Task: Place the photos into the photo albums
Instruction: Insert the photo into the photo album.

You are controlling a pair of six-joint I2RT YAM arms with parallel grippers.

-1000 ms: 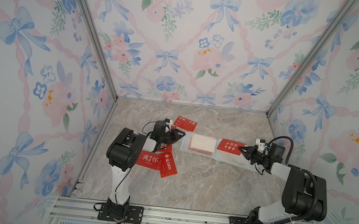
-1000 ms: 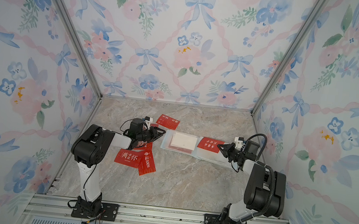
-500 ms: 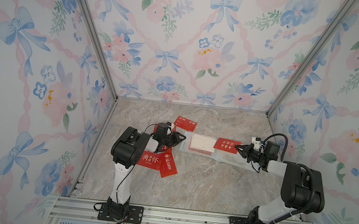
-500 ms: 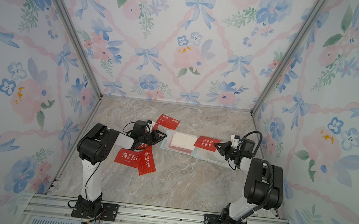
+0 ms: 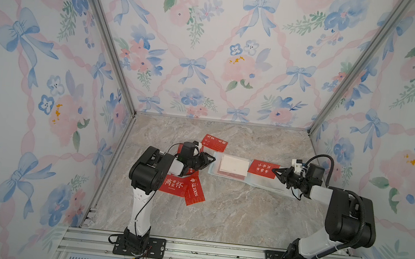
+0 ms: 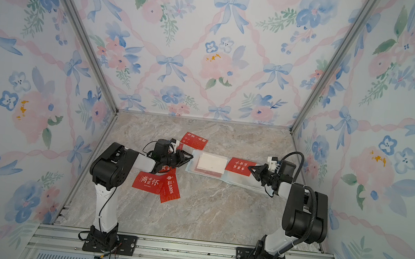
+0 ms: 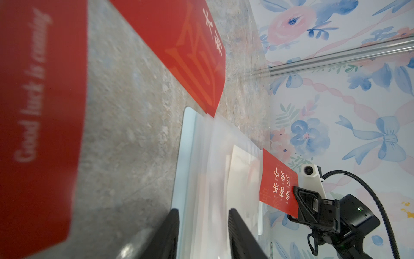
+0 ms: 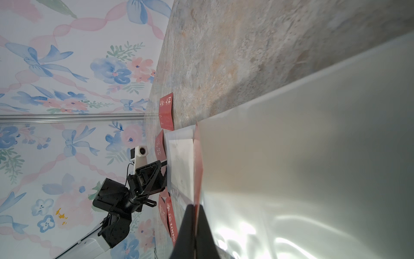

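The pale-blue photo album (image 5: 261, 183) (image 6: 238, 182) lies open mid-table in both top views. A whitish card (image 5: 234, 164) sits on its left page. My right gripper (image 5: 274, 170) (image 6: 249, 168) (image 8: 196, 208) is shut on one red photo (image 5: 262, 168) (image 6: 239, 165) (image 8: 198, 168), held by its edge just above the right page. My left gripper (image 5: 212, 159) (image 6: 190, 157) (image 7: 203, 224) is at the album's left edge (image 7: 188, 139). Its jaws stand apart, with the clear sleeve pages between them. The held photo (image 7: 277, 186) also shows in the left wrist view.
Loose red photos lie on the marble table. One (image 5: 214, 143) is behind the album, two overlapping ones (image 5: 174, 184) (image 5: 194, 190) lie front left, and another (image 5: 180, 148) is partly hidden under the left arm. Flowered walls close three sides.
My right gripper has carried the red photo slightly left over the album. The left arm has edged a little closer to the album's left edge.
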